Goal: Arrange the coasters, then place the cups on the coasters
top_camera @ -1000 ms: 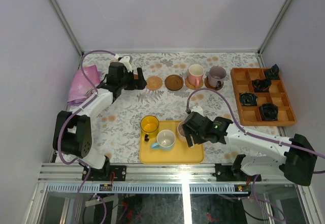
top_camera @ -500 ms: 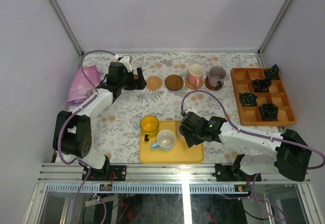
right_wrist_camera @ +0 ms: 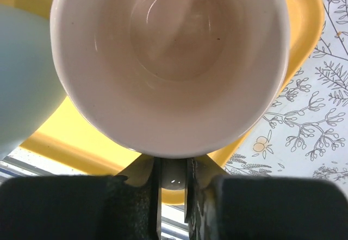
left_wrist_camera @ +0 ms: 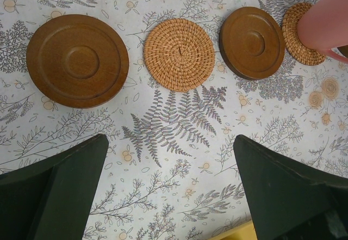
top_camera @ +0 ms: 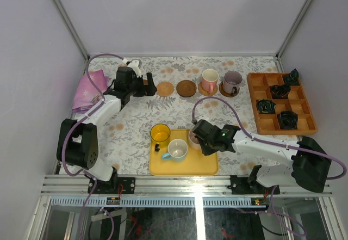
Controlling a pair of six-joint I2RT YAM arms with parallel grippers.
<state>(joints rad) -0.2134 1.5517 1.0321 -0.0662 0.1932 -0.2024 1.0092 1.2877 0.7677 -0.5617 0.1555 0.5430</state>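
Right end effector (right_wrist_camera: 173,177) is seen in its wrist view pinched shut on the small pale handle of a pink cup (right_wrist_camera: 168,60), whose open mouth fills the frame above the yellow tray (right_wrist_camera: 305,30); a light blue cup (right_wrist_camera: 22,87) is crowded against it at the left edge. In the top view that grip is hidden: only the right end effector (top_camera: 197,138) bent over the cup at the tray's upper right is shown, with the light blue cup (top_camera: 176,150) on the tray and a yellow cup (top_camera: 160,133) at its upper left corner

Left end effector (left_wrist_camera: 169,142) is held wide open with nothing between its fingers, above the floral surface (left_wrist_camera: 163,196). A row is laid out in its wrist view: left dark brown coaster (left_wrist_camera: 77,60), tan woven coaster (left_wrist_camera: 179,55) and middle dark brown coaster (left_wrist_camera: 252,42), all bare, then a second tan woven coaster (left_wrist_camera: 293,44) partly covered by a second pink cup (left_wrist_camera: 326,22) at the upper right. In the top view the left dark brown coaster is mostly hidden under the left end effector (top_camera: 145,86), while a purple-grey cup (top_camera: 232,80) standing on a right dark brown coaster (top_camera: 224,92) is revealed further right
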